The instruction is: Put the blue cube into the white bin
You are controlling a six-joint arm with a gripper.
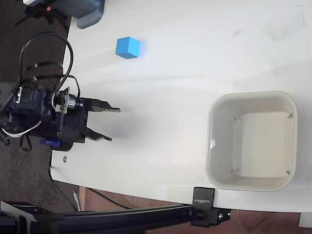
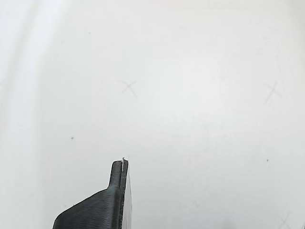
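The blue cube [image 1: 127, 47] rests on the white table at the upper left of the fixed view. The white bin [image 1: 252, 140], a cream tub with nothing in it, stands at the right. My gripper [image 1: 113, 125] is at the table's left edge, below the cube in the picture and well apart from it. Its two black fingers point toward the bin and stand open with nothing between them. In the wrist view only one black finger [image 2: 107, 205] shows over bare table; neither cube nor bin appears there.
A grey-blue object [image 1: 88, 12] sits at the table's top left corner. A black rail with a clamp [image 1: 204, 207] runs along the table's lower edge. Cables loop off the arm [image 1: 41, 105] beyond the left edge. Faint pencil crosses [image 2: 127, 87] mark the table.
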